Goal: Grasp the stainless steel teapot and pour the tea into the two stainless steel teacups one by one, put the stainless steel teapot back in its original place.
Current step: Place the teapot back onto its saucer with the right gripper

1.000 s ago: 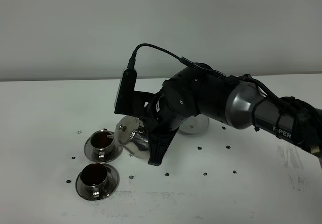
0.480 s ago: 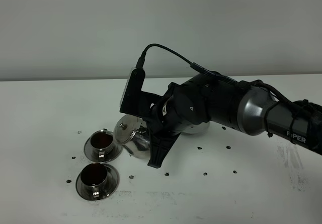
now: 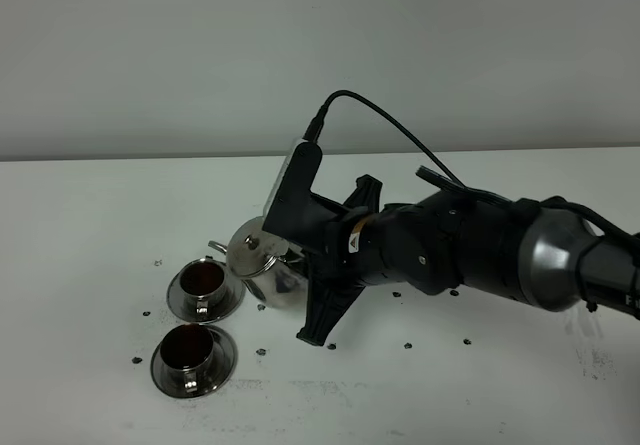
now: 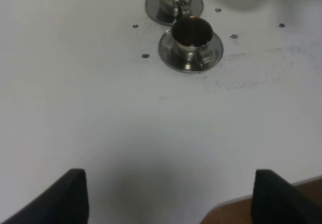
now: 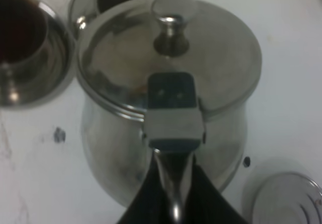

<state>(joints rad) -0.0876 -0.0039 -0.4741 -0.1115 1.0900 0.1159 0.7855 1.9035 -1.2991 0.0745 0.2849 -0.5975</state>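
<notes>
Left of centre in the frame, beside the two stainless steel teacups (image 3: 203,283), the right gripper (image 5: 173,133) is holding the stainless steel teapot (image 3: 262,265) near upright, jaws closed on its handle, seemingly because both cups are showing dark tea and the coaster (image 5: 284,201) is waiting close by.

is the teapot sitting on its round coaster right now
No, the right wrist view shows the coaster lying bare off to the side of the teapot, with table showing between them.
</notes>
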